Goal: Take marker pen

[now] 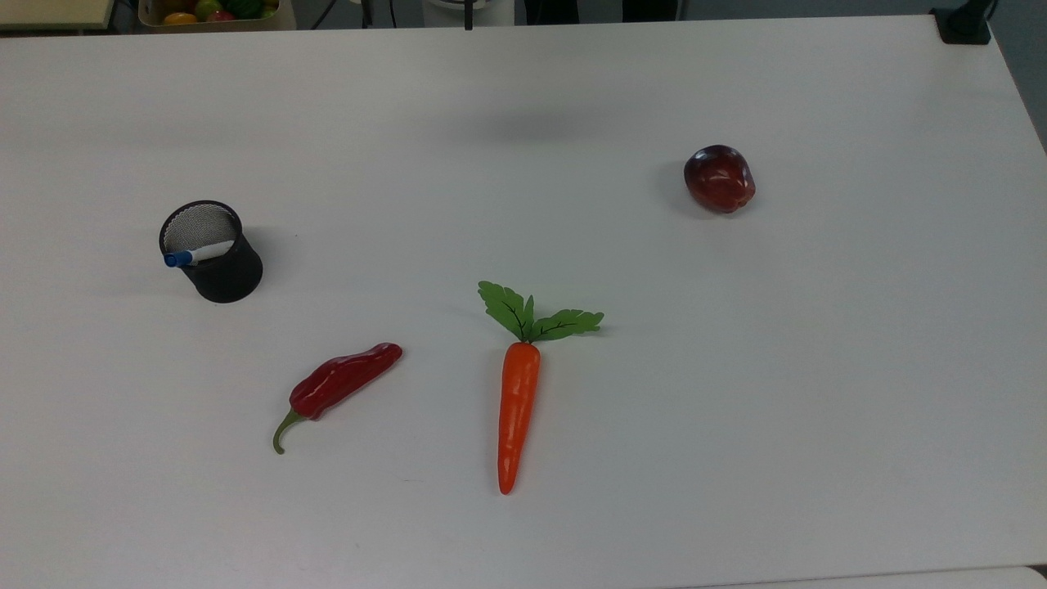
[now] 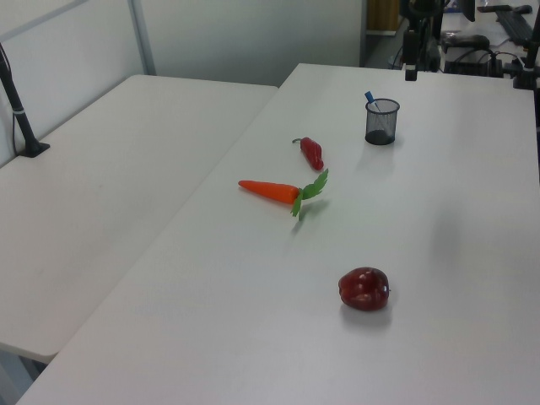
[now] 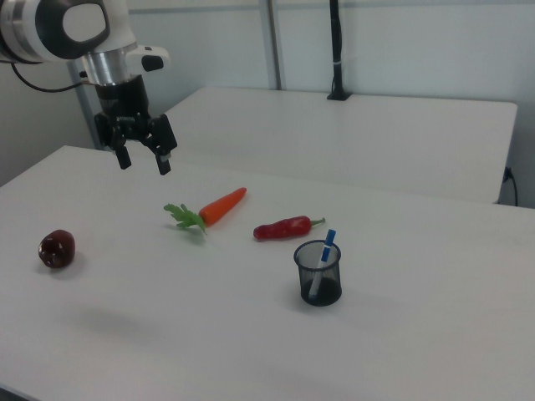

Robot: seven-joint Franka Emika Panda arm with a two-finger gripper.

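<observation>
The marker pen [image 1: 196, 254] stands leaning inside a black mesh cup [image 1: 221, 266] at the top view's left, blue cap up. Its blue cap [image 2: 369, 97] pokes above the cup [image 2: 381, 122] in the left view, and the pen [image 3: 323, 255] leans in the cup [image 3: 318, 274] in the right view. My gripper [image 3: 144, 161] hangs open high above the table at the right view's upper left, far from the cup, with nothing between its fingers.
On the white table [image 1: 736, 393] lie a red chilli pepper [image 1: 339, 384], an orange carrot with green leaves [image 1: 518, 401] and a dark red apple [image 1: 719, 178]. A second table [image 2: 110, 177] adjoins it. A box of fruit [image 1: 214, 11] sits beyond the far edge.
</observation>
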